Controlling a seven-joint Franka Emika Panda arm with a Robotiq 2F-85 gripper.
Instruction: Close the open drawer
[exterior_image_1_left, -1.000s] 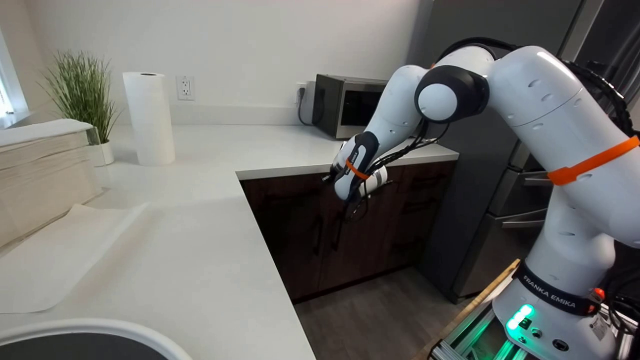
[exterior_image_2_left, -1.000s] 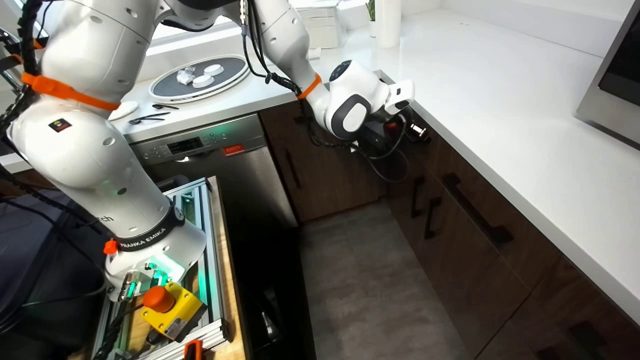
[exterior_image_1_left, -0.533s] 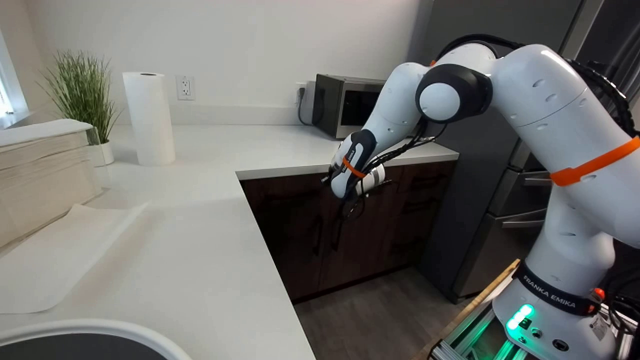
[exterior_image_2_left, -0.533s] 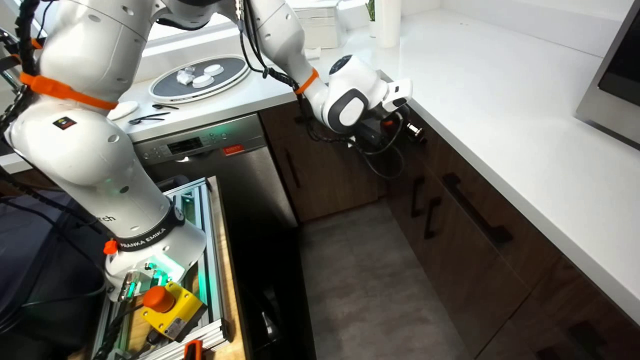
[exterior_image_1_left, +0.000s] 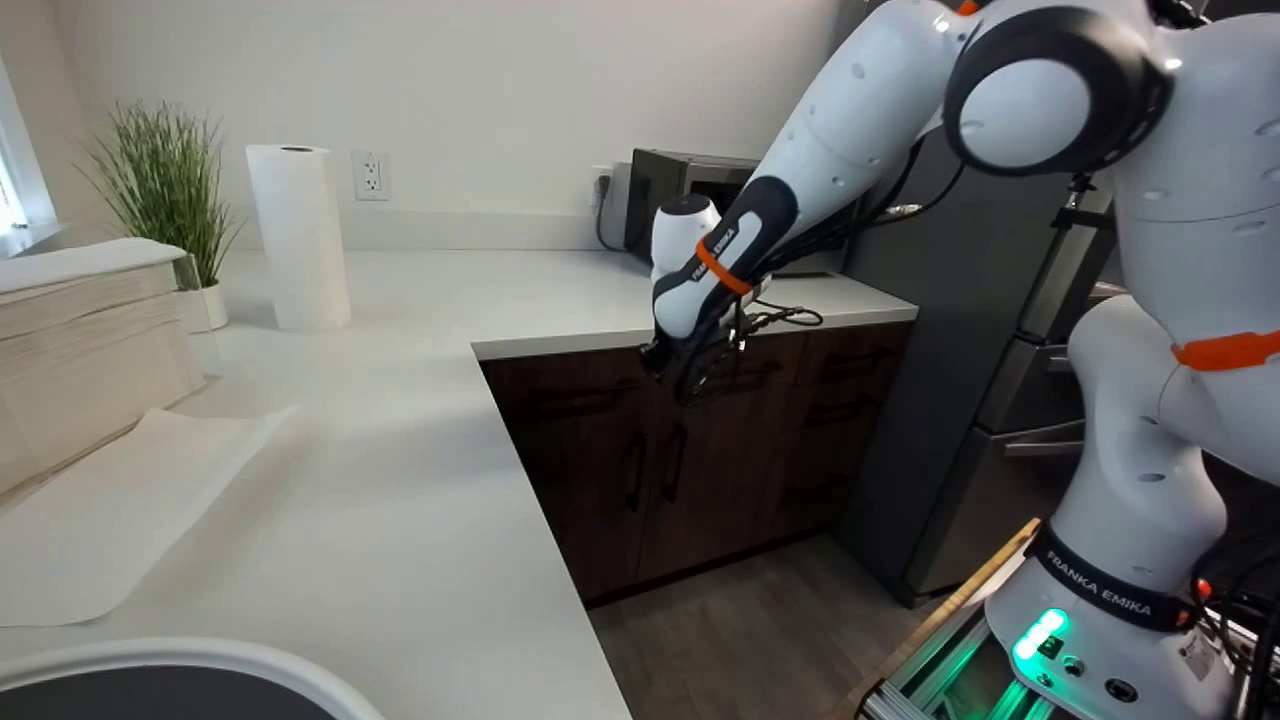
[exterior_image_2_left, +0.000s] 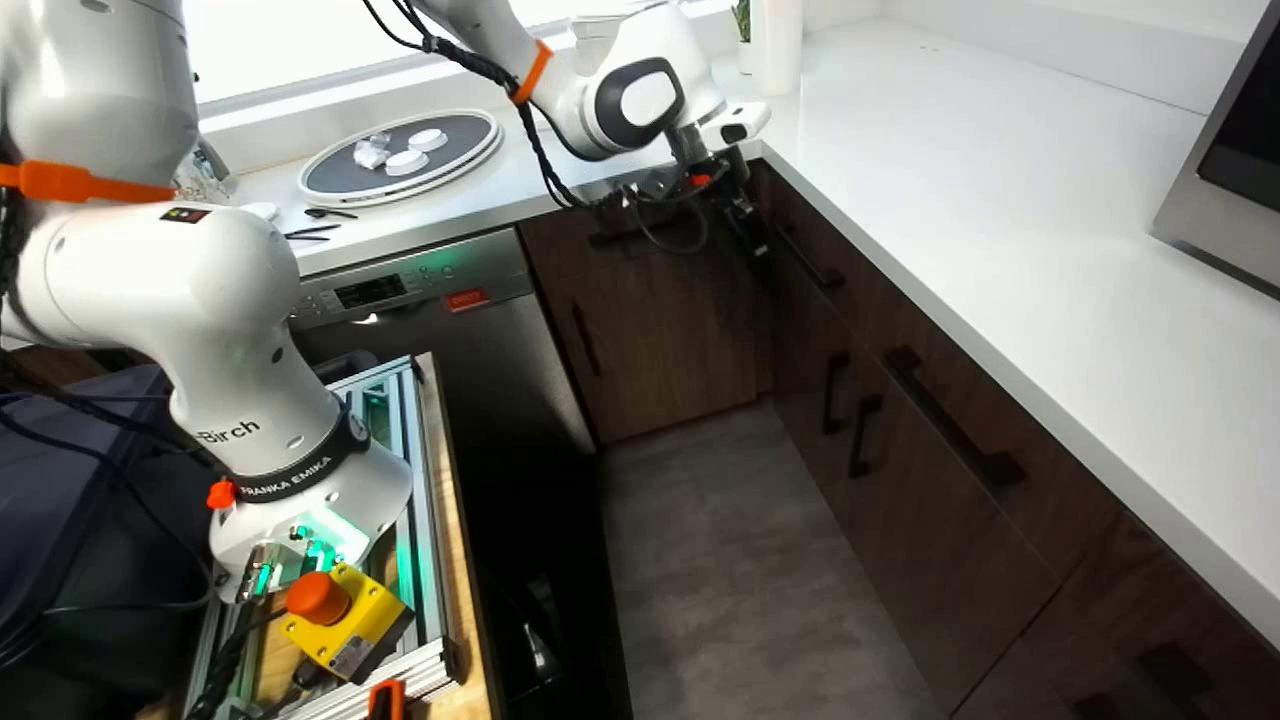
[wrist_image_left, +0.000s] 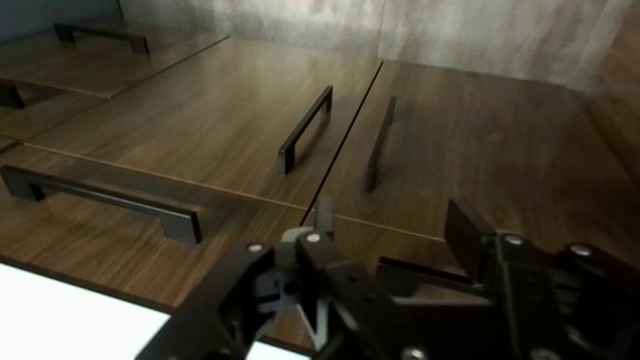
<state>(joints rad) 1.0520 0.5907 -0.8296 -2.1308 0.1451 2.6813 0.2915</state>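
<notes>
Under the corner of the white counter sits a shallow drawer with a dark brown wood front (wrist_image_left: 387, 244), level with the fronts beside it as far as I can see; none of its inside shows. Its dark bar handle (wrist_image_left: 425, 275) appears between and behind my fingers in the wrist view, partly covered by them. My gripper (wrist_image_left: 392, 226) stands open over this front, nothing held between its pads. In an exterior view the gripper (exterior_image_2_left: 755, 238) points down, close beside the drawer (exterior_image_2_left: 826, 246); whether it touches is unclear. In an exterior view the drawer (exterior_image_1_left: 560, 372) also looks flush.
A neighbouring drawer handle (wrist_image_left: 100, 197) and two upright door handles (wrist_image_left: 307, 127) stick out from the fronts. The counter edge (exterior_image_2_left: 960, 345) runs above them. A dishwasher (exterior_image_2_left: 430, 330) and a microwave (exterior_image_1_left: 690, 180) flank the corner.
The arm has drawn back and up from the corner. The hand has turned somewhat and still points down, and the corner drawer's handle, hidden before, now shows.
</notes>
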